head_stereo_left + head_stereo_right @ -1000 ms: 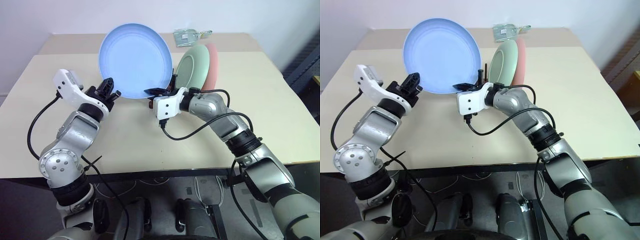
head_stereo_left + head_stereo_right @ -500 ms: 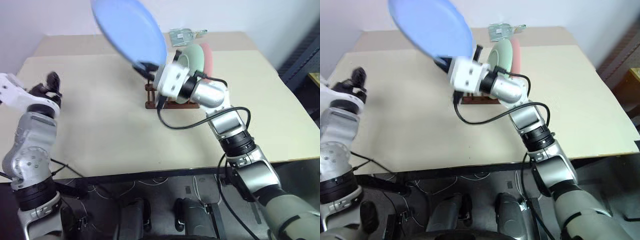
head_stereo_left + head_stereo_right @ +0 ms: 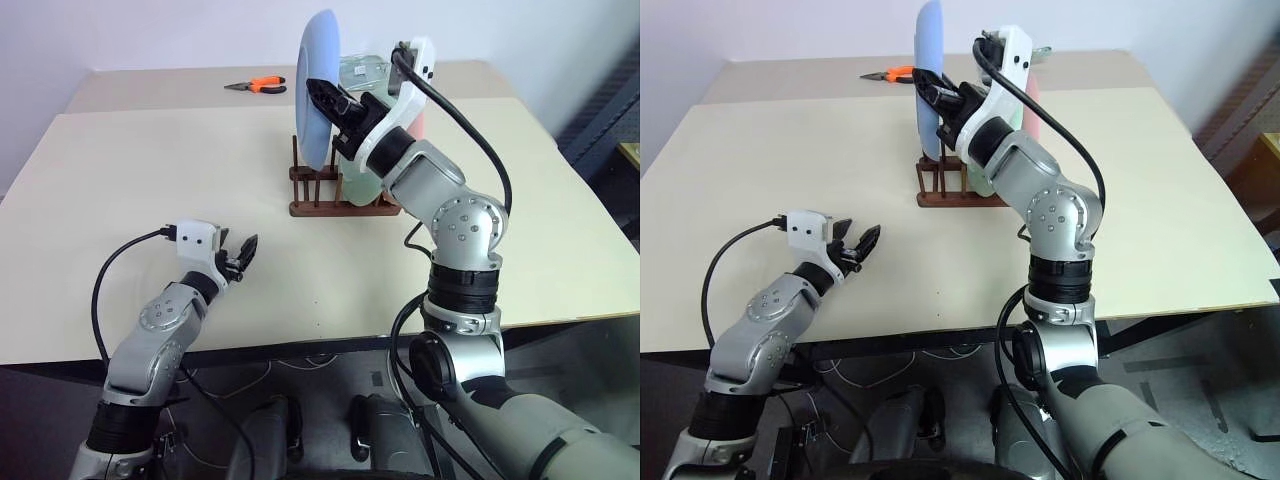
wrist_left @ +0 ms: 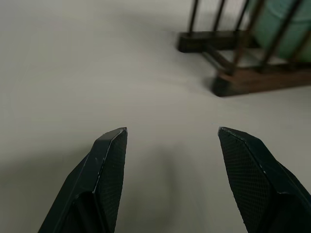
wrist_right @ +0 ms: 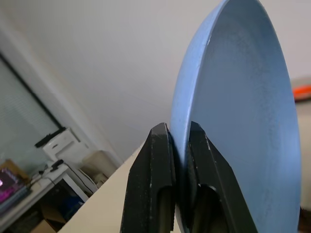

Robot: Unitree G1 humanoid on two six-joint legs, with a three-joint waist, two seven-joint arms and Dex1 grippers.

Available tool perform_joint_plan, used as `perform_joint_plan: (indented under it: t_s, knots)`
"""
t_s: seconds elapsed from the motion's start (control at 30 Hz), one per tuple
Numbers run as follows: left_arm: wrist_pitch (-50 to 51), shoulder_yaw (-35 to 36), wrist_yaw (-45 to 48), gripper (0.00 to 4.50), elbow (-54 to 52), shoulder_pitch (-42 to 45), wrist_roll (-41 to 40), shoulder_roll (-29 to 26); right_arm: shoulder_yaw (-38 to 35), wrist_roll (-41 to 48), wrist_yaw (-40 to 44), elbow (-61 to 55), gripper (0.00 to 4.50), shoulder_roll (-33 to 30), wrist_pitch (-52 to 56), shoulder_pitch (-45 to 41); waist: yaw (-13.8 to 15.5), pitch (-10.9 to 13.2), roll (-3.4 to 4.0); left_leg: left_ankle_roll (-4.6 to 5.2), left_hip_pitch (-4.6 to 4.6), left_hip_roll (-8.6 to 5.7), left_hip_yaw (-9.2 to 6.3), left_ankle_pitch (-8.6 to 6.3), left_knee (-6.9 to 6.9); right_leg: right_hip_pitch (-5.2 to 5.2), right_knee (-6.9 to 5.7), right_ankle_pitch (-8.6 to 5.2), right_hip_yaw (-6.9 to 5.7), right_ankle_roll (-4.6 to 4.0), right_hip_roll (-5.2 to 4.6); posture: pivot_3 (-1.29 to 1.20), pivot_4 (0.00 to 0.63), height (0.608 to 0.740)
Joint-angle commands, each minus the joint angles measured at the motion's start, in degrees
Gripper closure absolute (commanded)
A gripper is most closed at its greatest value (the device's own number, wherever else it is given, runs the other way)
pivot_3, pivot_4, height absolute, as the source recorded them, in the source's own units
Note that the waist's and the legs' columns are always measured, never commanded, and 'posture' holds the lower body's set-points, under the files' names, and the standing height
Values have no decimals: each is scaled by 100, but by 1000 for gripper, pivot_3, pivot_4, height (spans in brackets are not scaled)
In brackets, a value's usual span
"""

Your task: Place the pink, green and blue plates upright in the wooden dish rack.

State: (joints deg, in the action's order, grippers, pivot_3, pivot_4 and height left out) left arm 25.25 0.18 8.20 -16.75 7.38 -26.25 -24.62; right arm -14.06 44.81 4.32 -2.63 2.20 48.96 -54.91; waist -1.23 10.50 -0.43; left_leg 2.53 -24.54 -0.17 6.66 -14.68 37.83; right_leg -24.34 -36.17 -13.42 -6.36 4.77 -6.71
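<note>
- Scene: pale beige tabletop (image 3: 150,170), seen from robot's head, w/ a small dark brown wooden dish rack (image 3: 335,195) of thin upright pegs near the far middle.
- Round pale green plate (image 4: 277,29) stands upright in the rack; a pink plate (image 3: 1036,100) stands right behind it, mostly hidden by the arm.
- Right gripper (image 3: 327,100) is clamped on the rim of a round light blue plate (image 3: 318,100), which is held on edge, roughly vertical, above the rack's near-left pegs. Not yet seated, by the look of it.
- Right wrist view: both black fingers (image 5: 158,170) pinch the plate's thin edge, one each side.
- Left gripper (image 3: 238,256) hovers low over bare table, well apart from the rack, fingers spread wide, holding nothing.
- Orange-handled pliers (image 3: 256,86) lie at the far edge, well apart from the rack.
- Handling (judgement): plate looks rigid, smooth, prob. light plastic or melamine; slippery at the rim, so a one-edge pinch could let it swivel. Best hold is the rim, as now, lowering it straight between peg rows.
</note>
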Motion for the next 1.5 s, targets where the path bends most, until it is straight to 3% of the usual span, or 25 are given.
perform_joint_plan:
  t_s: [0.03,0.57,0.7,0.87,1.07,1.17,1.27,1.43,1.47,1.5]
  knots:
    - [-89,93,190,1465,-278,3,145,45,-158,322,-118,63,4500,34,85,-344,7,0,0,1,0,0,0,0,1,0,0,0,0,0,-1,0,150,740]
    - [33,140,497,1465,-391,-107,480,272,-369,181,-236,1507,4500,-158,-103,-894,7,0,0,11,-5,1,1,-3,6,0,0,0,0,1,-4,0,150,740]
    - [39,143,534,1424,-397,-112,524,318,-285,2,-86,1764,3118,-222,-255,-965,7,0,0,12,-7,1,1,-3,6,0,1,0,0,1,-4,0,150,740]
    - [79,139,581,1424,-447,-146,551,357,514,-824,699,1640,611,-602,-825,-922,12,1,1,15,-8,1,1,-5,7,0,2,0,-1,2,-6,0,150,740]
    - [123,131,626,1424,-493,-164,577,403,1872,-2384,1827,1049,611,-1456,-2275,-639,17,1,1,15,-9,1,1,-5,8,-2,2,-1,0,3,-6,0,150,740]
    - [151,106,650,1424,-532,-166,615,424,1905,-2666,2210,548,611,-1914,-2732,-449,37,1,0,15,-10,1,1,-6,10,-2,2,-1,-1,3,-7,0,150,740]
    - [189,42,776,1424,-602,-196,668,337,1562,-2167,3168,-479,1538,-2889,-2274,167,100,1,-2,16,-16,1,-3,-6,12,-2,6,-1,-5,4,-8,0,150,740]
    - [245,-62,1043,1424,-610,-194,667,280,1226,-1972,3925,-1695,4115,-4627,-1320,1651,178,2,-1,27,-28,1,-16,-14,28,2,18,-1,-14,5,-22,0,150,740]
    - [264,-77,1092,1424,-601,-172,665,280,1214,-2009,3951,-1811,4481,-4793,-1253,1834,179,2,-1,27,-28,1,-16,-14,28,2,17,-1,-13,5,-25,0,150,740]
    - [312,-149,1221,1424,-619,-143,625,258,1234,-2130,3859,-1910,4481,-4881,-1239,2012,148,3,0,27,-28,2,-16,-14,28,1,16,-1,-12,4,-25,0,150,740]
